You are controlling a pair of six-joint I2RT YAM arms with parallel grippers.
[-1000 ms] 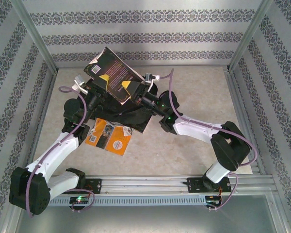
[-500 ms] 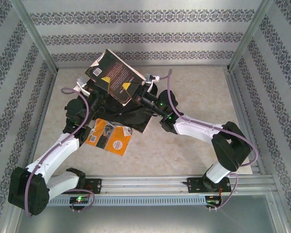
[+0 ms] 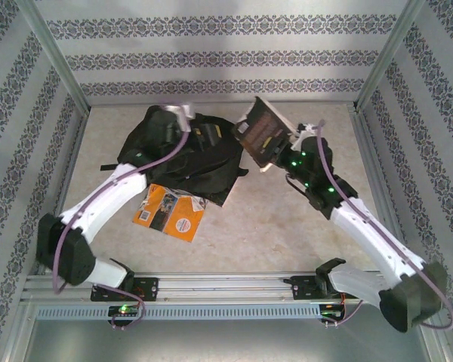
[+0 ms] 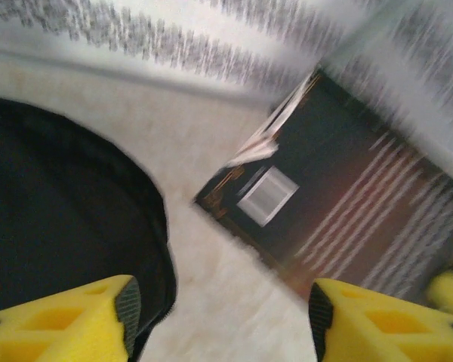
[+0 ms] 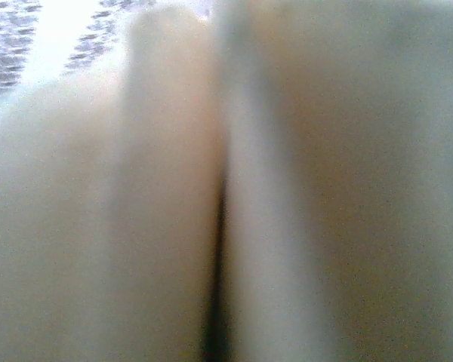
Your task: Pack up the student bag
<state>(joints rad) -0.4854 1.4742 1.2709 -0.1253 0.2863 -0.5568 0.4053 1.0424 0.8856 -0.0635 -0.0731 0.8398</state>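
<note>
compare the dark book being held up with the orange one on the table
The dark book has a black-brown cover; the orange book is bright orange. The dark book is up in the air and tilted; the orange book lies flat on the table. Both are books with printed covers.

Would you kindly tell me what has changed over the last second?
The left jaws let go of the dark book and opened. The right jaws shut on it and carried it to the right, off the student bag. The bag and the orange booklet stayed roughly in place.
</note>
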